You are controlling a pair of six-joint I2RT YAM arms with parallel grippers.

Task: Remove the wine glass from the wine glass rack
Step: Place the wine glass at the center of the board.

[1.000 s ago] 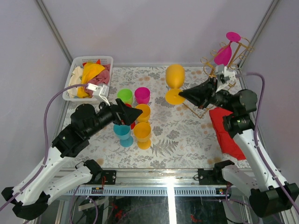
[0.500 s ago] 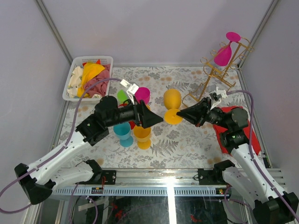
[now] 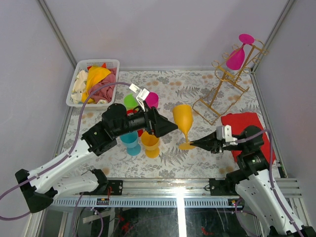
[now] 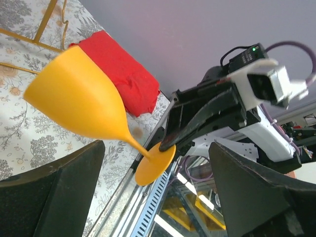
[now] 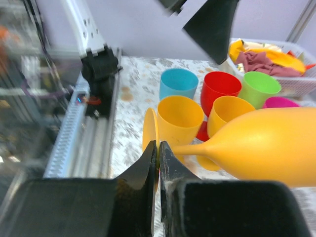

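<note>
The right arm's fingers [image 5: 148, 170] pinched the foot of the orange plastic wine glass [image 3: 182, 117] over the floral-patterned bench [image 3: 197, 165]; the left arm's fingers [image 4: 59, 182] stood spread apart near its bowl.

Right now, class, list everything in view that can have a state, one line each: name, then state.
wine glass rack: standing, holding one glass
pink wine glass: hanging on the rack
orange wine glass: off the rack, held by its foot
right gripper: shut on that foot
left gripper: open, empty, beside the orange glass
</note>
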